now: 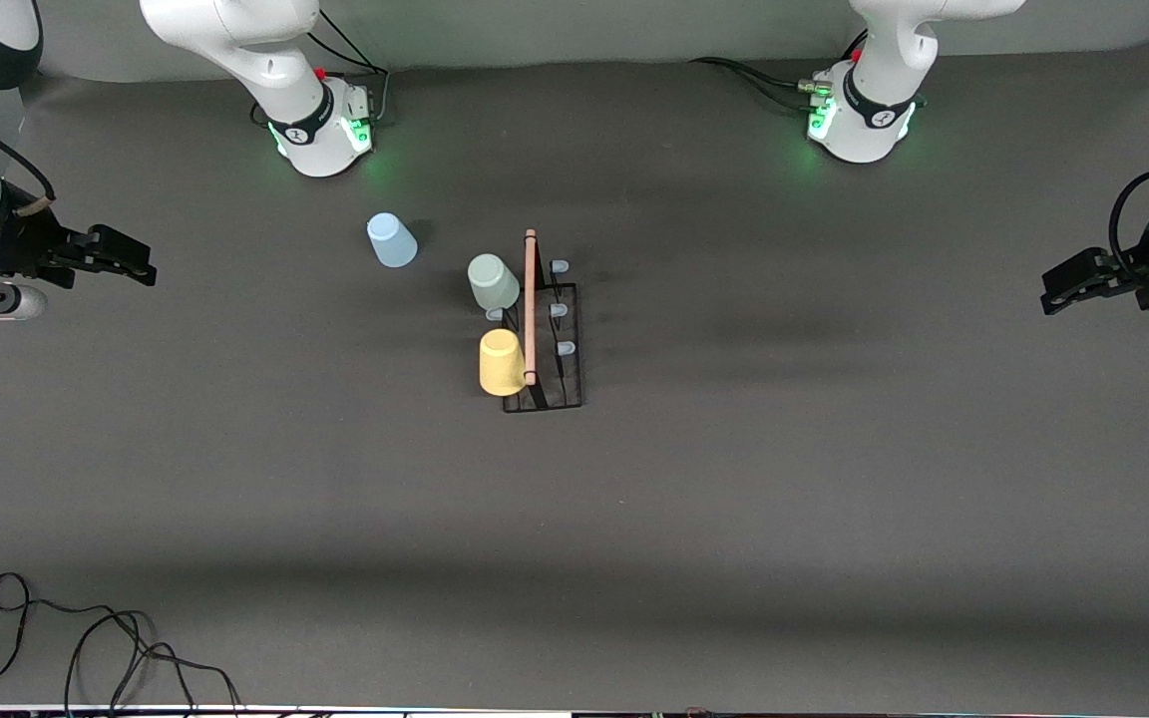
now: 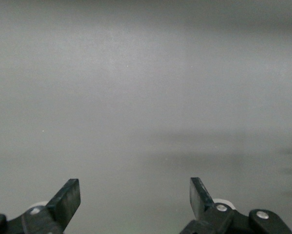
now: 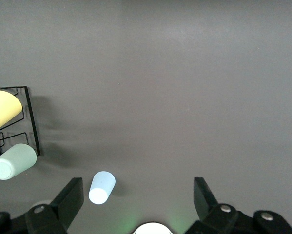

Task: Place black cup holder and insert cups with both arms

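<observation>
**Two cups racked, one blue tumbler loose on the worktop**

At the right arm's end of the dark grey worktop, the right tool hangs released and holding nothing, its black fingers spread wide, and this arm waits. Closest to it stands the light blue plastic tumbler, mouth down on the mat, well apart from the rack and on the robots' side of it. It looks light, thin-walled and slick, so I judge a pinch across its body, low near the rim, would hold best without squeezing it out of shape.

Next along is the black wire cup holder, with its light wooden rod handle on top. The pale green plastic tumbler and the yellow plastic tumbler already sit tilted on pegs on the rack's side toward the right tool. The pale-tipped pegs on the side toward the left tool are bare. The wire frame looks stiff but light, so it may slide if a cup is pushed on hard.

Over the left arm's end, the left tool hangs released and empty, with only bare mat beneath it. Nothing stands between the right tool and the blue tumbler; black cables lie at the worktop's nearest edge, clear of the work.
</observation>
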